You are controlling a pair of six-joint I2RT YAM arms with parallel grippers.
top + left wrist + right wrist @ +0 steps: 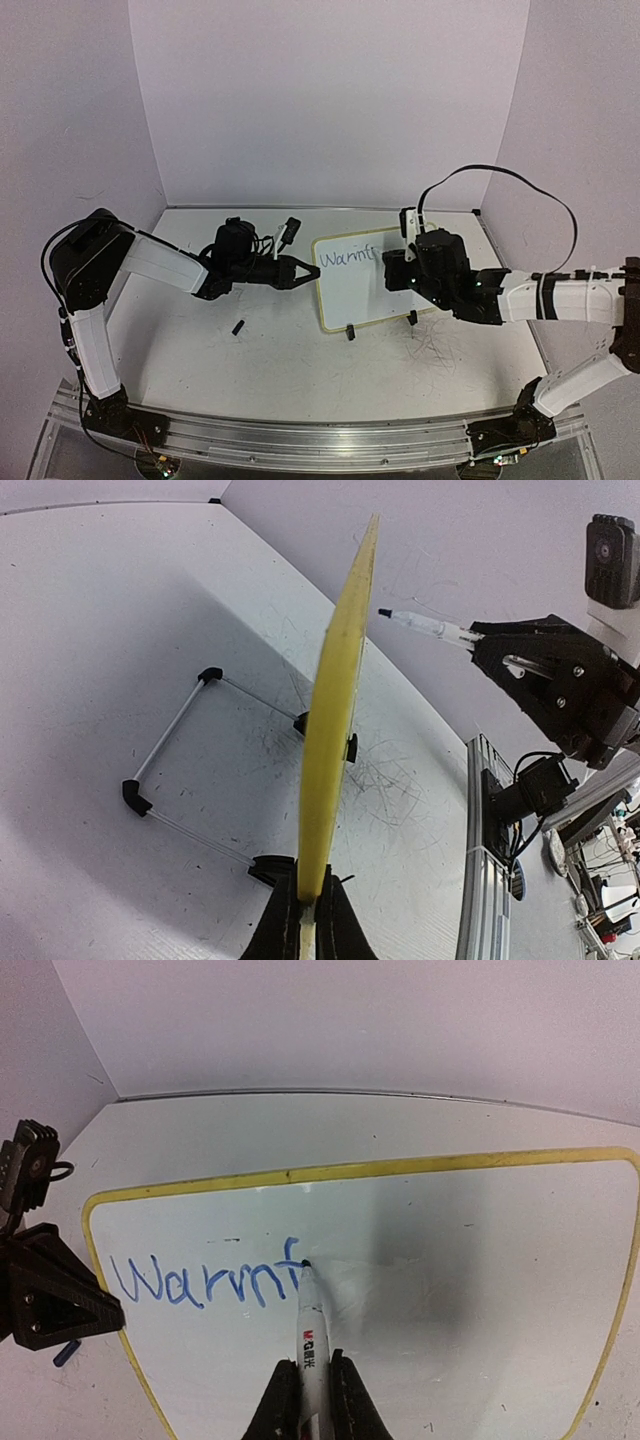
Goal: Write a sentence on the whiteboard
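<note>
The whiteboard (360, 285) with its pale-yellow frame stands tilted on the table, two black clips along its near edge. My left gripper (305, 272) is shut on its left edge; in the left wrist view the board (335, 700) shows edge-on between the fingers of that gripper (308, 905). My right gripper (395, 270) is shut on a white marker (310, 1325), seen in the right wrist view (310, 1368). The marker's tip touches the board (450, 1280) at the end of the sentence (200, 1280), blue letters reading roughly "Warmt". Only one line shows.
A small black cap (239, 327) lies on the table in front of the left arm. A wire stand (180, 740) props the board from behind. Old scribbles (435, 345) mark the tabletop. A metal rail (300, 440) runs along the near edge. Walls close three sides.
</note>
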